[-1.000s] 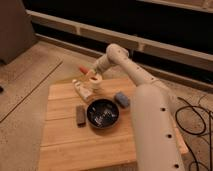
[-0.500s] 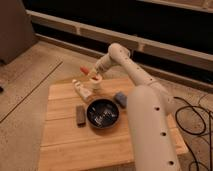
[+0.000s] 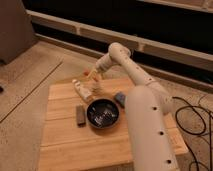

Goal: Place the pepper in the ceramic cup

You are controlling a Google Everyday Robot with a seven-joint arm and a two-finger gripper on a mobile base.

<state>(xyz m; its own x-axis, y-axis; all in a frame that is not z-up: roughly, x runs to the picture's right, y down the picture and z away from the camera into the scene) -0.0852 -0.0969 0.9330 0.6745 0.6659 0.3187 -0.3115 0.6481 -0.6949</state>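
Observation:
My gripper (image 3: 93, 76) hangs over the far edge of the wooden table (image 3: 65, 145), at the end of the white arm. It is part open at the small orange-red pepper (image 3: 86, 73), which sticks out to its left, above the table top. The cream-white ceramic cup (image 3: 96, 89) stands right below the gripper, partly hidden by it. The pepper is above and slightly left of the cup, outside it.
A small white bottle (image 3: 82, 90) lies left of the cup. A wide dark bowl (image 3: 102, 113) sits mid-table. A dark block (image 3: 80, 114) lies left of the bowl, a grey-blue block (image 3: 120, 98) to its right. Cables (image 3: 192, 120) lie on the floor at right.
The gripper with the pepper has shifted slightly sideways, closer over the cup. Nothing else on the table has moved.

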